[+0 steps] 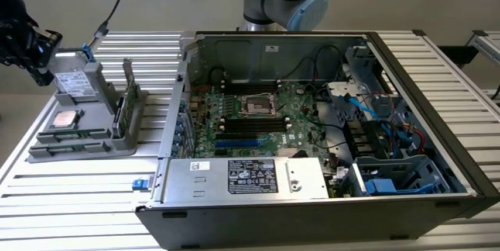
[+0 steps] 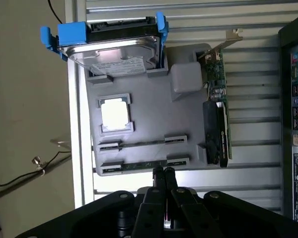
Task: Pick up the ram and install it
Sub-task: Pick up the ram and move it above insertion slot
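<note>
- Black fingers [image 2: 158, 174], at the exterior view's far left, are pressed together with nothing between them. In the wrist view their tips hang just beside the ram's groove, so I judge the grasp is not yet made.
- A grey moulded tray [image 2: 188, 129] on the slatted metal worktop [image 1: 78, 192] gives each part its own recess, likely so each sits at a known spot.
- The drive [image 2: 114, 54] rests in blue clips, and its white label is too small to read.
- The silver processor [image 2: 114, 113] lies flat in a square pocket.
- The ram [image 2: 139, 165] stands on edge in a narrow groove, thin edge up, probably so it can be pinched from above.
- An expansion card [image 2: 218, 99] stands upright on the tray's case side.
- The open computer case [image 1: 312, 222] lies on its side with the motherboard [image 1: 258, 116] facing up, which leaves the memory slots reachable.
- The power supply label [image 1: 252, 176] carries marks I cannot read.
</note>
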Tool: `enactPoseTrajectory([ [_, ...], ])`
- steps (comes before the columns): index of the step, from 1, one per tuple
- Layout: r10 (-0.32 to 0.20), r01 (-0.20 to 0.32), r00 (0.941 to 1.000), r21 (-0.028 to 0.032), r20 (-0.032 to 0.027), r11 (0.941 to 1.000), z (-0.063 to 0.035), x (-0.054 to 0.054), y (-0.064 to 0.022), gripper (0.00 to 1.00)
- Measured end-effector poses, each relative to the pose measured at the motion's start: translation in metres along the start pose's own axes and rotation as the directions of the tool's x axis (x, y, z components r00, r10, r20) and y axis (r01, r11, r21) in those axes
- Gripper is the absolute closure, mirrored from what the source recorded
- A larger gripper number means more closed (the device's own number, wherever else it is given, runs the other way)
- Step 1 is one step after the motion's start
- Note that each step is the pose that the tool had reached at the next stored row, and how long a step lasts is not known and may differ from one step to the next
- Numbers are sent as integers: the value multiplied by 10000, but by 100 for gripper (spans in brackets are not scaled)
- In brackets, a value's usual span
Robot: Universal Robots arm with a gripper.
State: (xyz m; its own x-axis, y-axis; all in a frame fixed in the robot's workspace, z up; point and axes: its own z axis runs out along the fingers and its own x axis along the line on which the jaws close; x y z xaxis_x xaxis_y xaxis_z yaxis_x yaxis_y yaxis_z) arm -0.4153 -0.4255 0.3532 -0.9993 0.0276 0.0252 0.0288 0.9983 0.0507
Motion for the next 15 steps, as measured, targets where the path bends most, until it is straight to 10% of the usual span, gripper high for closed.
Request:
enactPoseTrajectory([
  [7,-1259,1259,9920,28,-67,9920,14,0,-1,90],
  [15,-2698,2699,9628,49,-147,9629,31,-1,-2,90],
])
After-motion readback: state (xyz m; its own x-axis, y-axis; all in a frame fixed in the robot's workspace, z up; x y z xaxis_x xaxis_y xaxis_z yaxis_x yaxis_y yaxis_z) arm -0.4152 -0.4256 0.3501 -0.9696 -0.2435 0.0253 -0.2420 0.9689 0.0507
